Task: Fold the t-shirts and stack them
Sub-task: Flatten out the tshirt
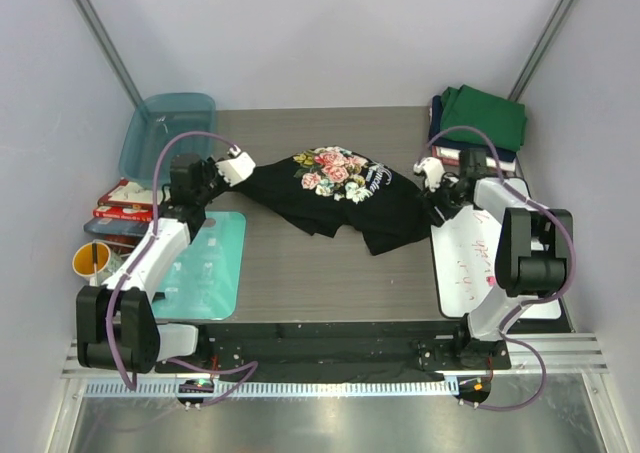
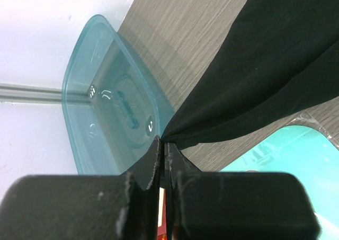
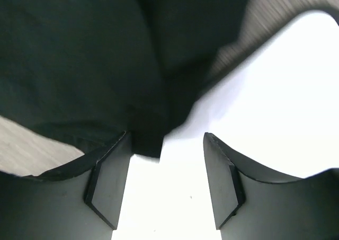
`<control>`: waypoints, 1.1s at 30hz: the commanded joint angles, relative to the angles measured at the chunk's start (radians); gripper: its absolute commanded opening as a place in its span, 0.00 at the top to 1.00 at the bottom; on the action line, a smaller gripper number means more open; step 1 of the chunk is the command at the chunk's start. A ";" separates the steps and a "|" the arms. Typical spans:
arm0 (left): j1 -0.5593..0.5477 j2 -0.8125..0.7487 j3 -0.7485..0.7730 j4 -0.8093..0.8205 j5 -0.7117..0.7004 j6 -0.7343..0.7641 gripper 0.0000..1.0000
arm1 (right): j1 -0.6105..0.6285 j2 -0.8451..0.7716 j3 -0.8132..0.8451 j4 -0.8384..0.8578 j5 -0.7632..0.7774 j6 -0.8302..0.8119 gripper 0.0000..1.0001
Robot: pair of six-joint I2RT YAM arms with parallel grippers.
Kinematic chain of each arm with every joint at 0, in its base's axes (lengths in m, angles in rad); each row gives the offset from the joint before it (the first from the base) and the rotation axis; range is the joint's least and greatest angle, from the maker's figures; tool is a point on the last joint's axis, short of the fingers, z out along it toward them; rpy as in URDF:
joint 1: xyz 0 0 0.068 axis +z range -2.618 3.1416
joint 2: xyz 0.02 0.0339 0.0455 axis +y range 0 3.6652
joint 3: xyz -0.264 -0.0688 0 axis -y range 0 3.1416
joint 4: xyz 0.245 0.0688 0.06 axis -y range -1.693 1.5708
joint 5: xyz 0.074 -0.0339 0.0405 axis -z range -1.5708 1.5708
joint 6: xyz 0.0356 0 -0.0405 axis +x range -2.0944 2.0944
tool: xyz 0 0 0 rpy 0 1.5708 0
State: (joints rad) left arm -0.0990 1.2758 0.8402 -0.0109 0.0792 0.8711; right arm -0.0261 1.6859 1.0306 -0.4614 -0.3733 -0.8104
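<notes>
A black t-shirt (image 1: 340, 198) with a pink-white floral print lies crumpled across the middle of the table. My left gripper (image 1: 240, 163) is shut on its left edge, and the cloth runs taut from the fingertips (image 2: 163, 142) down to the black t-shirt (image 2: 265, 65). At the shirt's right edge, my right gripper (image 1: 432, 178) is open. In the right wrist view the right gripper (image 3: 167, 139) has its jaws wide apart, and a corner of the black t-shirt (image 3: 95, 54) lies loose against the left finger (image 3: 108, 181). Folded t-shirts, green (image 1: 485, 113) on top, are stacked at the back right.
A teal tub (image 1: 165, 133) stands at the back left, close to my left gripper. A teal mat (image 1: 215, 263) lies front left and a white board (image 1: 480, 253) front right. Red boxes (image 1: 125, 203) and a yellow cup (image 1: 90, 263) sit at the left edge.
</notes>
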 commanded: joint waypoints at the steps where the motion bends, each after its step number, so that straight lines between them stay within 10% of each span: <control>1: -0.002 0.013 0.000 0.043 0.008 0.006 1.00 | -0.112 0.003 0.081 -0.114 -0.242 0.042 0.37; 16: -0.013 0.034 0.017 0.054 0.010 0.009 1.00 | -0.170 0.199 0.186 -0.385 -0.424 -0.101 0.49; 26: -0.016 0.039 0.005 0.055 0.021 0.012 1.00 | -0.173 0.173 0.204 -0.382 -0.385 -0.081 0.92; 33: -0.028 0.040 -0.003 0.061 0.019 0.012 1.00 | -0.175 0.117 0.204 -0.390 -0.363 -0.084 0.64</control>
State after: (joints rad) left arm -0.1181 1.3121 0.8402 -0.0036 0.0811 0.8753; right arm -0.1986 1.8786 1.2037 -0.8360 -0.7380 -0.8871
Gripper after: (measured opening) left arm 0.006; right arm 0.335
